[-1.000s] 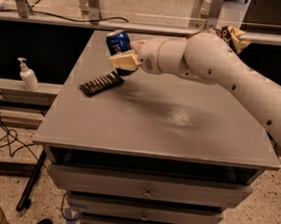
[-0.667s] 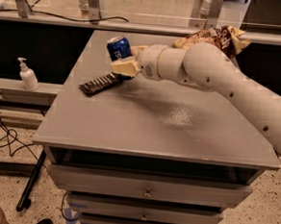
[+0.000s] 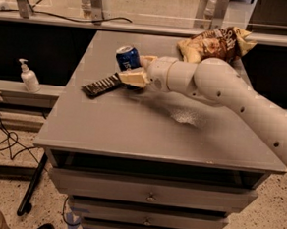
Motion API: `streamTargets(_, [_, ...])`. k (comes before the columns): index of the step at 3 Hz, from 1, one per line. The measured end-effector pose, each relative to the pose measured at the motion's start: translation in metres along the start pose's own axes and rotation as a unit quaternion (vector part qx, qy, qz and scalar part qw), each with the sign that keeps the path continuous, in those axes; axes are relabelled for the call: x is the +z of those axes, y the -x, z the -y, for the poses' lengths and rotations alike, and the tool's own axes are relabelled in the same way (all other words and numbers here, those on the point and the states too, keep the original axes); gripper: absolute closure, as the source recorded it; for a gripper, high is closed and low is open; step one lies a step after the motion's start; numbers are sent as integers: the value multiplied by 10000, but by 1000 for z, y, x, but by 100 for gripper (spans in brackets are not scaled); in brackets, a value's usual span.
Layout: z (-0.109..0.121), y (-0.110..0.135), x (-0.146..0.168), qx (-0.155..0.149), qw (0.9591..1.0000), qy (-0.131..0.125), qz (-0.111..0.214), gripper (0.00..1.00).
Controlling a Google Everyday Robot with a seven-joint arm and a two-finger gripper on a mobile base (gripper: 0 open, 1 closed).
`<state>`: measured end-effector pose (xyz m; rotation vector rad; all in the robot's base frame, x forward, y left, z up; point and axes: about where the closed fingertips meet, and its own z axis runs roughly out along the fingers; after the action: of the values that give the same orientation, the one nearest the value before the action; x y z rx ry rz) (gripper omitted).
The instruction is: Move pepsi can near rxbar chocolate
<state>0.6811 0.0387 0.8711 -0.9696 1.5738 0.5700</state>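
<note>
The pepsi can [image 3: 128,57] is blue with a silver top and stands nearly upright at the back left of the grey table [image 3: 147,131]. My gripper [image 3: 132,70] is shut on the can's lower part. The near cream finger [image 3: 132,78] covers the can's base, so I cannot tell whether the can touches the table. The rxbar chocolate [image 3: 101,85], a flat dark bar with pale marks, lies just left of and below the gripper. Its right end is close to the near finger.
A brown-and-yellow chip bag [image 3: 215,43] lies at the back right of the table, behind my arm [image 3: 219,90]. A soap dispenser [image 3: 30,77] stands on a low shelf to the left. Drawers [image 3: 150,196] sit below the tabletop. Cables lie on the floor at left.
My gripper has carried the pepsi can down and slightly right, from tilted in the air to nearly upright beside the rxbar. The chip bag has come further into view behind the arm.
</note>
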Motion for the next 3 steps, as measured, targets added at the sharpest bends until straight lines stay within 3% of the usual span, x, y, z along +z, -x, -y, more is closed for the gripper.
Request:
streamTargets(1, [-1,-6,-3,126,9999,-41,56,82])
streamTargets(3, [0,-3,-4,126,9999,-41,56,36])
